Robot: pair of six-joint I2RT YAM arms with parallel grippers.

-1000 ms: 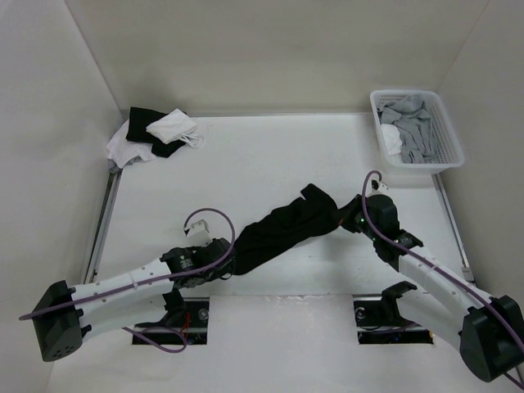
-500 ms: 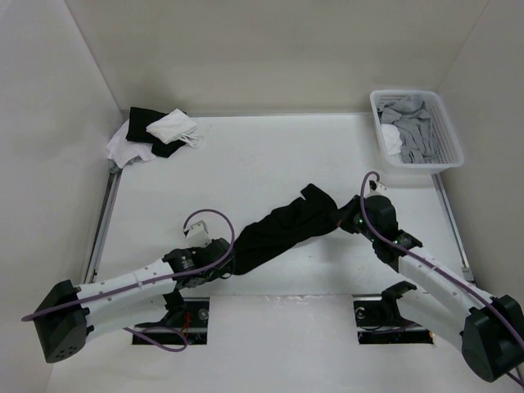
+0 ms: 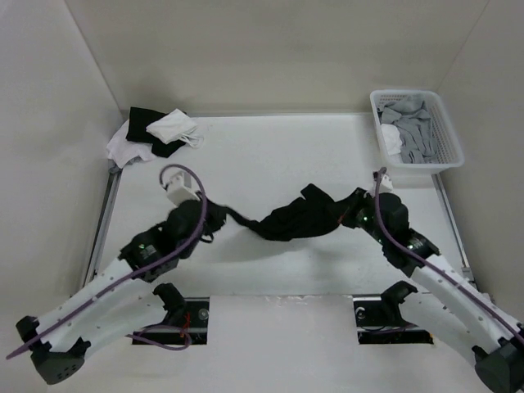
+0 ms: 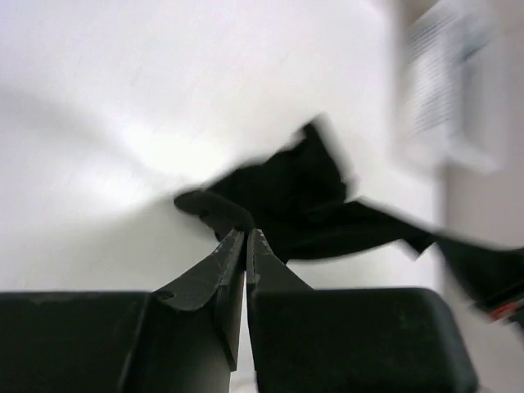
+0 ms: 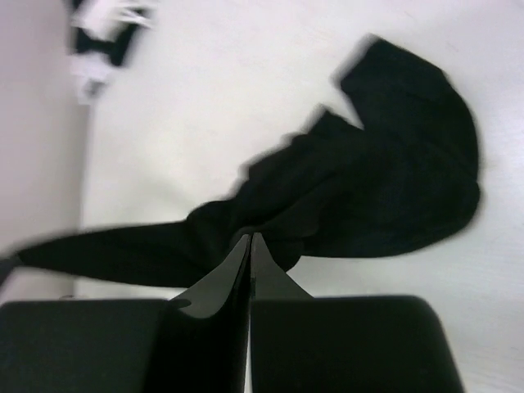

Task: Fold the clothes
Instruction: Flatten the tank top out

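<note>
The left gripper (image 3: 218,215) is clamped tight on a thin, drawn-out end of the clothes (image 3: 299,219). The right gripper (image 3: 357,214) pinches the opposite end. The black garment stretches between the two grippers, bunched thickest just beside the right one.

White segmented left arm (image 3: 98,291), matching right arm (image 3: 446,282), black bases (image 3: 53,360), looping purple cables (image 3: 176,170), black tapered end effector fingers (image 4: 214,274)
</note>
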